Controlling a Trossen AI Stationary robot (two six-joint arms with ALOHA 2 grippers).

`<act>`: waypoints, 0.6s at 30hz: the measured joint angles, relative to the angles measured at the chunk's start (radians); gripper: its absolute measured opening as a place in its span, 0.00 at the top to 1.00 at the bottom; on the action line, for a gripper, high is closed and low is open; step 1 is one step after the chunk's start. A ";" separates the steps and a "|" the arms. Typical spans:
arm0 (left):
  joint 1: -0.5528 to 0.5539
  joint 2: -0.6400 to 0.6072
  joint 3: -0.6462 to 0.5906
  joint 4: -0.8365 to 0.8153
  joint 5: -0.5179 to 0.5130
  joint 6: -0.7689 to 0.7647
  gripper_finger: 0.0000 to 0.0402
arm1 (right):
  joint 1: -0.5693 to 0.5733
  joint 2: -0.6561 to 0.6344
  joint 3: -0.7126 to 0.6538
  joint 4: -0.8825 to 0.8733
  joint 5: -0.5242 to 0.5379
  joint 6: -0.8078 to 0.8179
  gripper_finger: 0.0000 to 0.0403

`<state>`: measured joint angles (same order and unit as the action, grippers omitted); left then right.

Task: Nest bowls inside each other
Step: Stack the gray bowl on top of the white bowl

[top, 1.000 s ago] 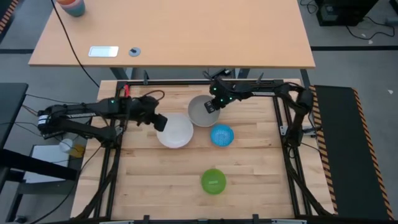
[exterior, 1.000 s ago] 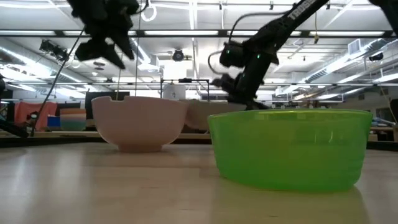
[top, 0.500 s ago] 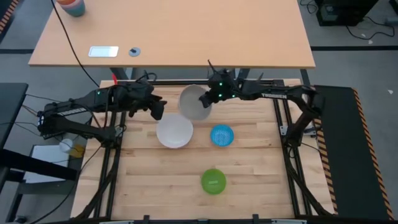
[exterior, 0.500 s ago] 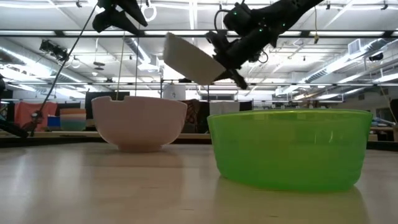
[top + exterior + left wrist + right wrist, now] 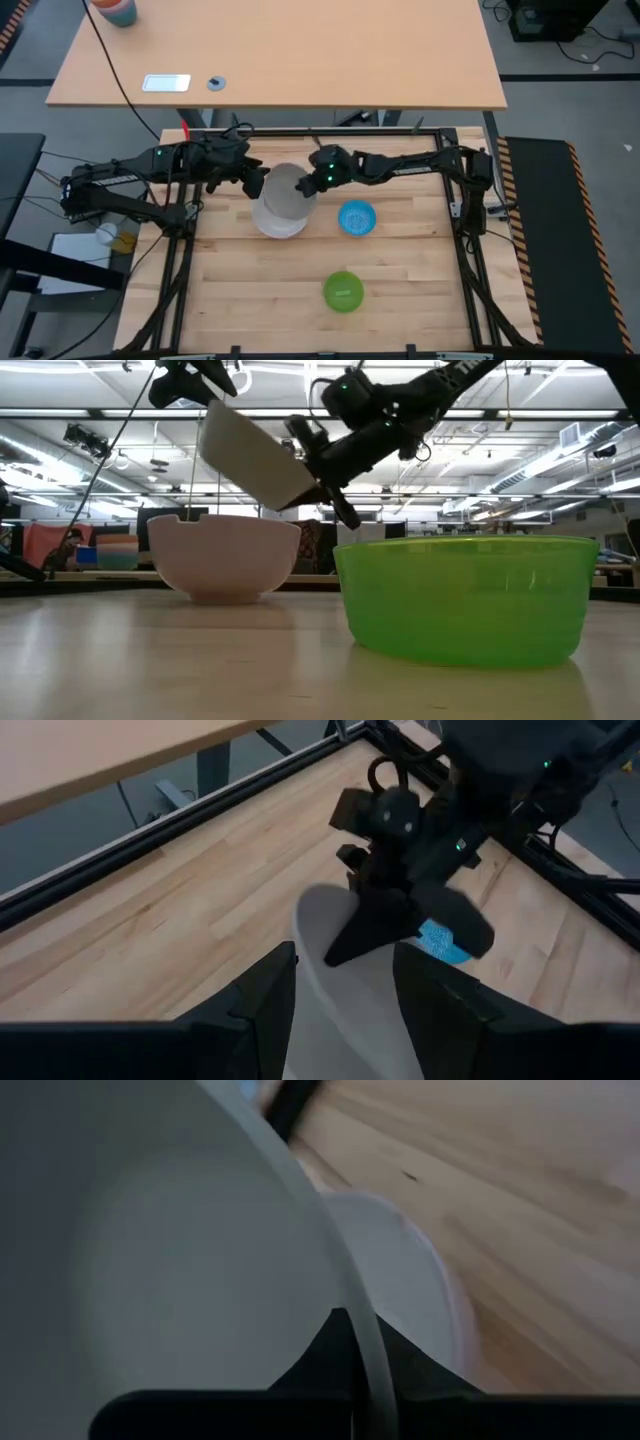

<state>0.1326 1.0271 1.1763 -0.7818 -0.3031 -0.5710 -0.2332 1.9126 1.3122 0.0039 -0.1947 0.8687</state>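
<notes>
My right gripper [image 5: 318, 181] is shut on the grey-white bowl [image 5: 289, 184] and holds it tilted in the air above the large white bowl [image 5: 275, 222]. The white bowl stands on its base on the wooden table [image 5: 224, 556]. My left gripper [image 5: 254, 184] hangs open just left of both bowls and touches neither. The small blue bowl [image 5: 357, 217] sits to the right of the white one. The green bowl [image 5: 343, 291] sits near the front edge and is close to the camera in the low view [image 5: 465, 596]. My right gripper pinches the grey-white bowl's rim [image 5: 352, 1330] on the bowl's right side, one finger inside the bowl and one outside. The fingers come from the table's right, slanting down. The bowl is lifted clear and tilted [image 5: 255, 460], over the white bowl.
A black frame rail [image 5: 330, 131] runs along the table's far edge, with side rails left and right. Beyond it stands a tan desk [image 5: 300, 60] with a cup [image 5: 112, 10] and a small flat device [image 5: 165, 83]. Bare wood lies at the near left [image 5: 250, 300].
My right gripper has lifted the grey-white bowl off the table and carried it toward the table's left, over the white bowl, tipping it as it went. My left gripper has risen away from the white bowl's rim and stayed open. The white bowl has not moved.
</notes>
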 joint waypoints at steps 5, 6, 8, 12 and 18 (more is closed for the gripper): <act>0.010 0.000 0.000 0.001 0.000 0.041 0.57 | 0.023 0.062 0.174 -0.259 0.080 -0.118 0.98; 0.014 0.000 0.000 0.000 0.000 0.041 0.57 | 0.026 0.079 0.213 -0.312 0.095 -0.142 0.98; 0.024 0.000 0.000 0.000 0.000 0.041 0.57 | 0.030 0.113 0.283 -0.400 0.115 -0.186 0.98; 0.035 0.000 0.000 0.001 -0.007 0.024 0.57 | 0.031 0.183 0.413 -0.514 0.107 -0.251 0.97; 0.031 0.015 0.000 0.001 -0.020 0.010 0.57 | 0.031 0.281 0.537 -0.645 0.064 -0.286 0.97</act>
<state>0.1637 1.0422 1.1763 -0.7808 -0.3229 -0.5613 -0.2020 2.1932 1.8490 -0.6408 -0.1303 0.5831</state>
